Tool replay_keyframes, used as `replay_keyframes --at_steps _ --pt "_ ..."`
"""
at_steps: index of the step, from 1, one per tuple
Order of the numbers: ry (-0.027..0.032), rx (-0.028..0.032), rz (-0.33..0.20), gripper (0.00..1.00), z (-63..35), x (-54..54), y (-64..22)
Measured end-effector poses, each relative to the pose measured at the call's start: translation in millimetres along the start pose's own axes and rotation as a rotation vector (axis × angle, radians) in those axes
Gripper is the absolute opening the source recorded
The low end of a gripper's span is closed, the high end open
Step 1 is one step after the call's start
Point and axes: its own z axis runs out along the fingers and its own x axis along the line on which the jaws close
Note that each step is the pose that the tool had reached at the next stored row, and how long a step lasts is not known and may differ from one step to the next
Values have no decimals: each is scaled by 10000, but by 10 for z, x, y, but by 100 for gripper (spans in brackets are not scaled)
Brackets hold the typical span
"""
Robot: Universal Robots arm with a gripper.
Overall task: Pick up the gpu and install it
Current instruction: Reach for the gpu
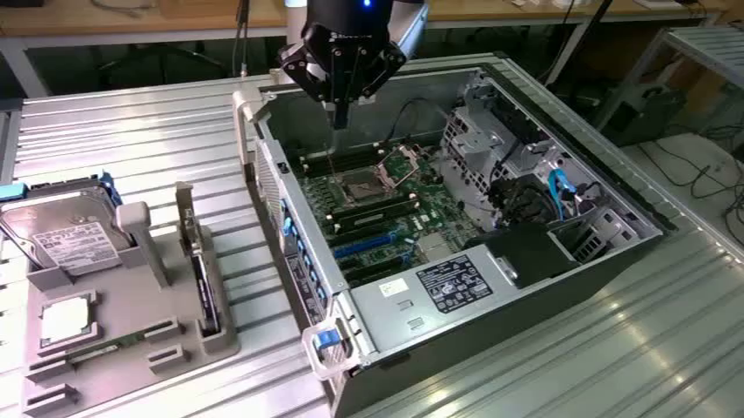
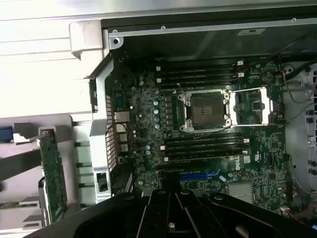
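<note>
The gripper was seen hanging over the open computer case, above the far end of the main board. Its two fingers were pressed together and nothing was pinched between them. The graphics card was found outside the case. It was stood on its long edge in a slot of the grey holder, which was set on the ribbed metal table at the exterior view's left of the case. Its metal bracket was turned toward the far end of the holder. The card was kept well apart from the gripper and was untouched. In the wrist view it was shown edge-on as a green strip just beside the case wall. A hard drive with a white label was propped in the same holder, farther to the exterior view's left. A processor chip was laid flat nearer the camera. Inside the case, the processor socket was seen uncovered, with its latch frame swung up.
</note>
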Motion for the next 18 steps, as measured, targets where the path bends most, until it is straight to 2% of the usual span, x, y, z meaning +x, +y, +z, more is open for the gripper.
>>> replay_keyframes --at_steps 18 --pt "0 0 1 11 -4 142 -12"
